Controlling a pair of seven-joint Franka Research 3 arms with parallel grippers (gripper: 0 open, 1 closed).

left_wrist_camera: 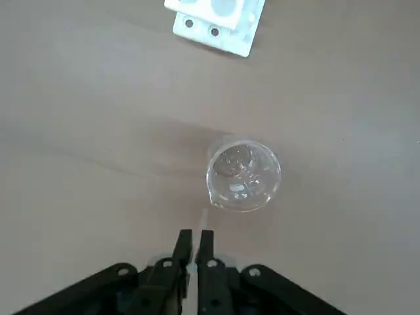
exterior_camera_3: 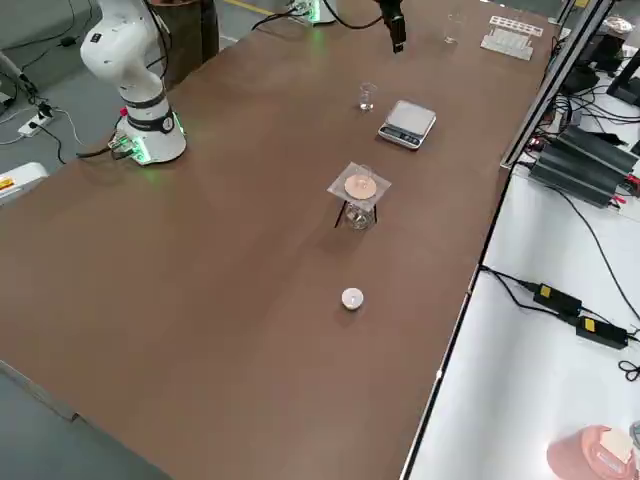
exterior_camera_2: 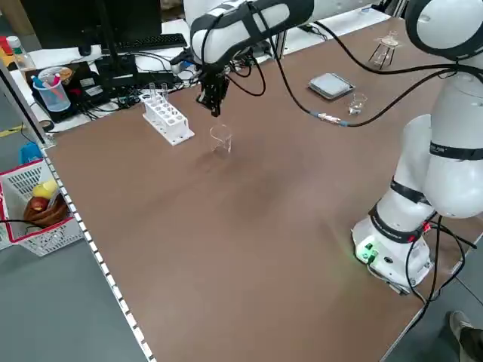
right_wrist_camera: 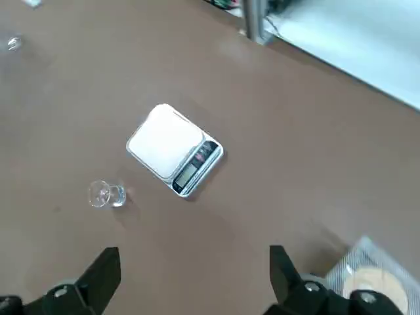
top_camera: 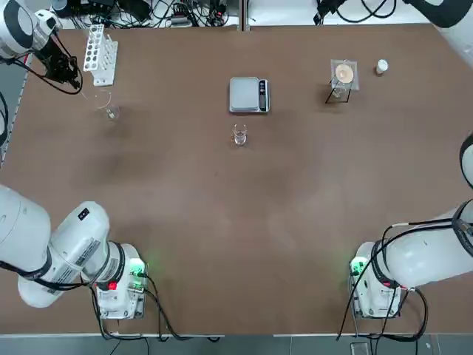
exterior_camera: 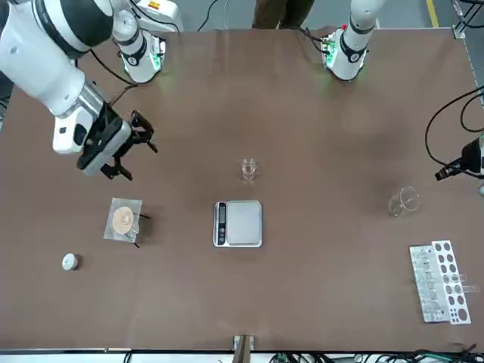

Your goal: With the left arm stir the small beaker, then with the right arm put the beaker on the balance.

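Left pincer (left_wrist_camera: 194,246), pinched together, hangs by a larger glass (left_wrist_camera: 243,174) (stirring looks finished); right pincer (exterior_camera: 128,147) gapes apart, small beaker (top_camera: 239,135) not yet on balance (top_camera: 249,95).

The small beaker (top_camera: 239,135), a tiny clear glass cup, stands upright on the table, well apart from both grippers; just beyond it lies the balance (top_camera: 249,95), flat and grey, square silver pan bare, dark control strip alongside.
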